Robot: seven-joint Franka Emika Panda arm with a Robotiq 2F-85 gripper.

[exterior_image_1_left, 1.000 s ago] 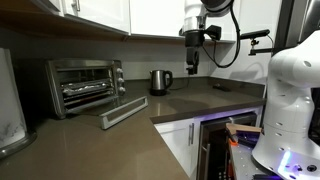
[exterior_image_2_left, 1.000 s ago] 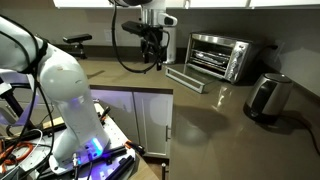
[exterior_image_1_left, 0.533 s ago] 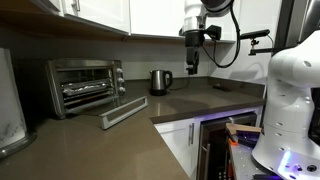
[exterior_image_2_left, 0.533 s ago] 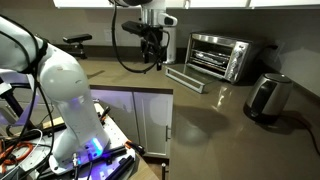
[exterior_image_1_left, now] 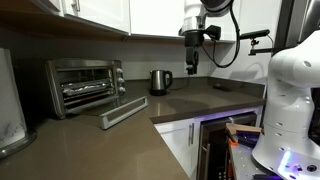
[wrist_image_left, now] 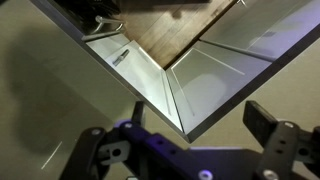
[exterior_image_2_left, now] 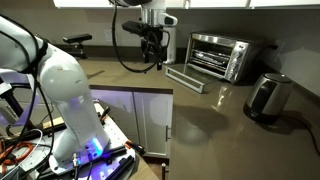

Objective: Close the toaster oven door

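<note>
I read the toaster oven (exterior_image_1_left: 85, 85) standing on the counter (exterior_image_1_left: 205, 100), near the kettle (exterior_image_1_left: 160, 81). The toaster oven door (exterior_image_1_left: 124, 111) lies folded down, fully open. The gripper (exterior_image_1_left: 192, 68) hangs high, well apart from the door. In the wrist view its fingers (wrist_image_left: 95, 145) are spread: released, empty.

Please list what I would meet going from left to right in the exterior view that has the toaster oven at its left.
toaster oven → toaster oven door, folded down onto the counter → kettle → gripper, hanging above the counter → white robot body
</note>
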